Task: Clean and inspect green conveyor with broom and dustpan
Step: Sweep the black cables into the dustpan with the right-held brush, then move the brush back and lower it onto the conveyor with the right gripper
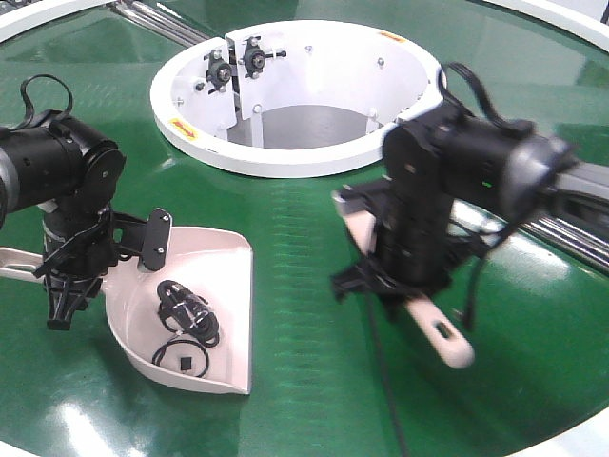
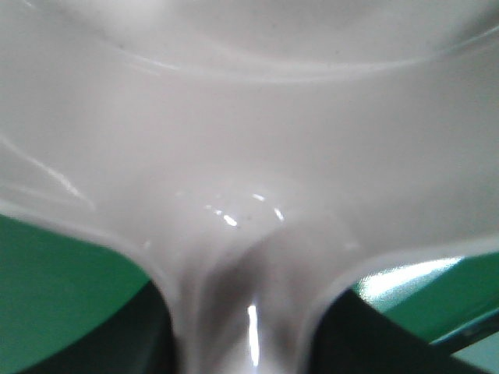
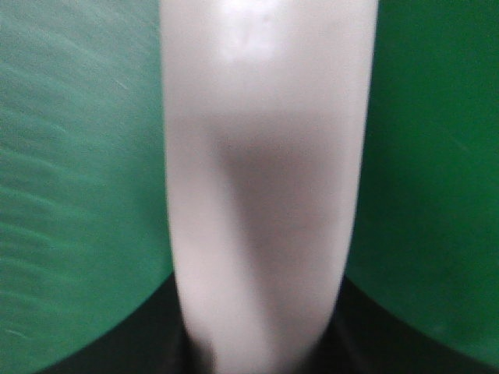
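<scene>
The pale pink dustpan (image 1: 214, 276) lies on the green conveyor (image 1: 304, 286), front lip toward the right, with a black object with a looped cord inside. My left gripper (image 1: 68, 286) is shut on its handle (image 1: 14, 262). In the left wrist view the dustpan (image 2: 249, 117) fills the frame, its handle running between the dark jaws of the gripper (image 2: 248, 351). My right gripper (image 1: 400, 276) is shut on the broom, whose slotted handle end (image 1: 442, 333) sticks out toward the front. The bristles are hidden. In the right wrist view the broom (image 3: 265, 156) runs up from the gripper (image 3: 261, 343).
The white ring-shaped hub (image 1: 285, 143) stands behind both arms at the middle of the belt. Silver roller strips (image 1: 561, 228) run at the right behind the right arm. The belt's white outer edge (image 1: 580, 433) shows at the front right corner.
</scene>
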